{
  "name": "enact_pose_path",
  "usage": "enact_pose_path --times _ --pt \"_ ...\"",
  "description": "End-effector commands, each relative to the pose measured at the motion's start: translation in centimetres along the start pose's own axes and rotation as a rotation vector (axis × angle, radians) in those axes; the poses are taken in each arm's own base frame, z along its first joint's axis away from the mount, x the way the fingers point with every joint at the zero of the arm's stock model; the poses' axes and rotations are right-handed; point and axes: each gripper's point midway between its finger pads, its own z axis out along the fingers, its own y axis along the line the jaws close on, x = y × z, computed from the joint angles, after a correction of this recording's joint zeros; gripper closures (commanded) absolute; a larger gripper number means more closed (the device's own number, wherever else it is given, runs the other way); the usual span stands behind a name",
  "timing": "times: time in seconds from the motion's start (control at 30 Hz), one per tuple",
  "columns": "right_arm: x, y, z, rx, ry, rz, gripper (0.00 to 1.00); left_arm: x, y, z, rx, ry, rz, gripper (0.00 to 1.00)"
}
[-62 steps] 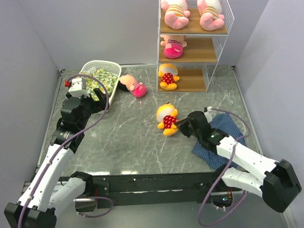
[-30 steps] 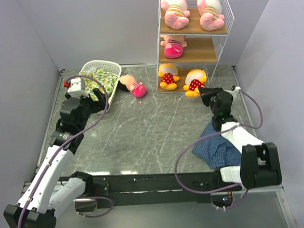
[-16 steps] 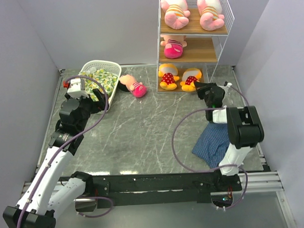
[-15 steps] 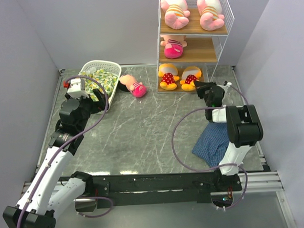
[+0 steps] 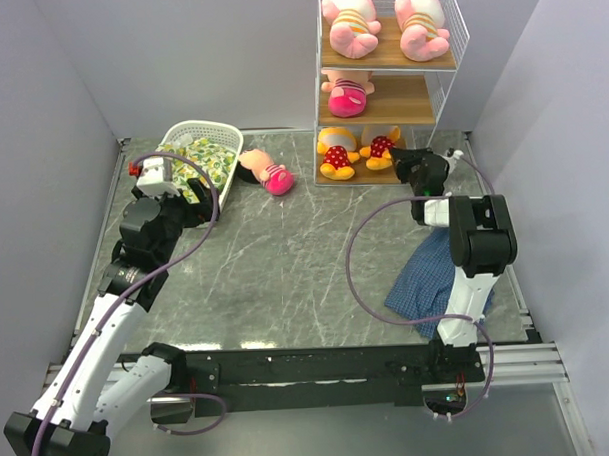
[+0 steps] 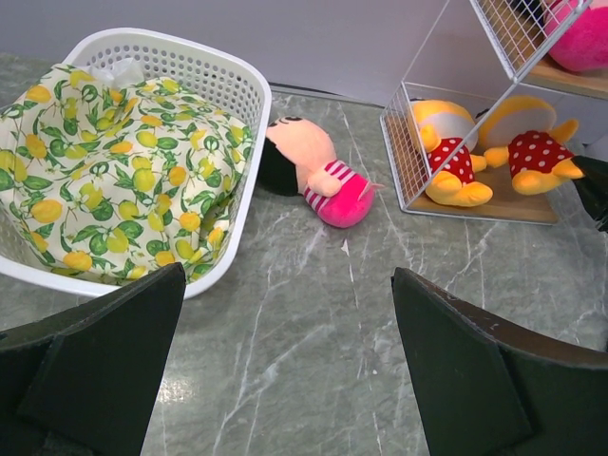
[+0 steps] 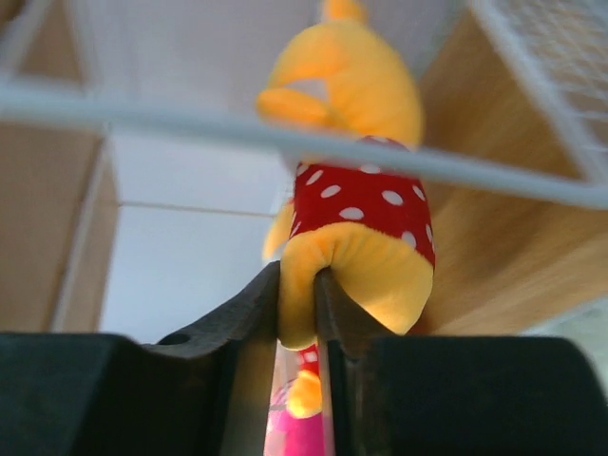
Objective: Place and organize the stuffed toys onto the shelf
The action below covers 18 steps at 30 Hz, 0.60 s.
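Stuffed toys (image 5: 349,21) sat on the shelf (image 5: 405,99), except one pink doll (image 5: 267,172) lying on the table (image 5: 286,259) beside the basket (image 5: 196,125); the right gripper (image 7: 297,285) pinched a bear (image 5: 382,145) on the bottom board, and the left gripper (image 6: 287,275) had its jaws spread wide

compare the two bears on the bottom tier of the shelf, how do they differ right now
The left bear lies free; the right bear has a leg pinched in the right gripper. The left bear's feet point to the front; the right bear lies slanted, feet toward the gripper. Both are orange-yellow in red dotted shirts, in the bottom tier of the shelf.
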Motion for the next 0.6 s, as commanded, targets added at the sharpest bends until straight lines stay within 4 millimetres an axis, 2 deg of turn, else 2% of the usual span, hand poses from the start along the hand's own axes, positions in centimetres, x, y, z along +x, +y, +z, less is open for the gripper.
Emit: enact_pose_path --times 0.0,0.07,0.13,0.57 --pt "-1.6 -1.1 0.6 0.074 -0.033 -0.012 0.70 -1.9 -0.8 -0.5 0.032 -0.057 -0.005 0.04" --pt "-2.1 -0.9 1.0 0.102 -0.038 -0.011 0.64 -1.8 -0.8 -0.5 0.030 -0.056 -0.005 0.04" --pt "-1.9 -1.9 1.0 0.145 -0.023 -0.009 0.62 -1.8 -0.8 -0.5 0.027 -0.057 -0.003 0.04" --pt "-2.3 -1.1 0.0 0.188 -0.005 -0.021 0.43 -1.5 0.0 -0.2 -0.012 -0.056 0.010 0.04"
